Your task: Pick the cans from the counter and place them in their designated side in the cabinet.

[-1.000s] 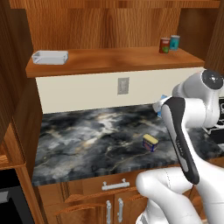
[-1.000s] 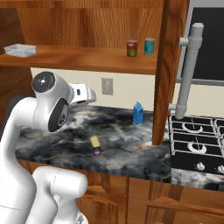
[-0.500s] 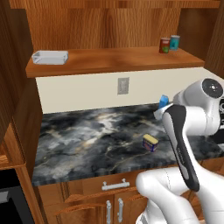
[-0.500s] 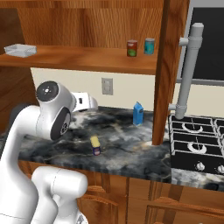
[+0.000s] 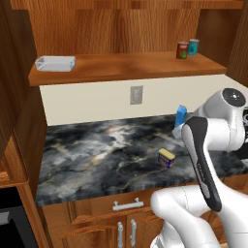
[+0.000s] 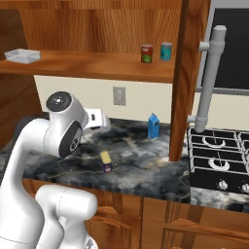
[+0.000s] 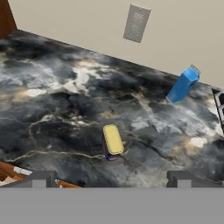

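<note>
**Q:** Two cans are listed for this task. Where is each one, and why?

**A:** The red can (image 6: 146, 53) stands upright on the shelf board of the cabinet (image 5: 121, 68), toward its right end, just beside a teal-blue can (image 6: 166, 51). Judged from that position, its placement is complete. The blue can with the yellow top (image 7: 112, 142) stands on the counter (image 5: 97, 155), near the front edge, well apart from the wall. It remains to be picked.

**Q:** What is the gripper state?

**A:** The gripper (image 7: 111, 178) has its fingers spread fully and carries nothing. In the hand view the blue can sits at 12 o'clock from the gripper, between the lines of the two fingertips. This suggests an approach aligned for a grasp across the can body.

**Q:** Which other items are present?

**A:** A slim blue carton (image 7: 183, 85) stands at 2 o'clock from the blue can in the hand view, near the wall. A wall outlet (image 7: 136, 23) is at 12 o'clock. A pale tray (image 5: 55, 63) rests at the left end of the shelf.

**Q:** Does anything obstruct the approach?

**A:** No. The carton is well apart from the can. For the later lift, the shelf front edge and the wooden upright (image 6: 182, 78) beside the stove are the likely clearance hazards.
</note>
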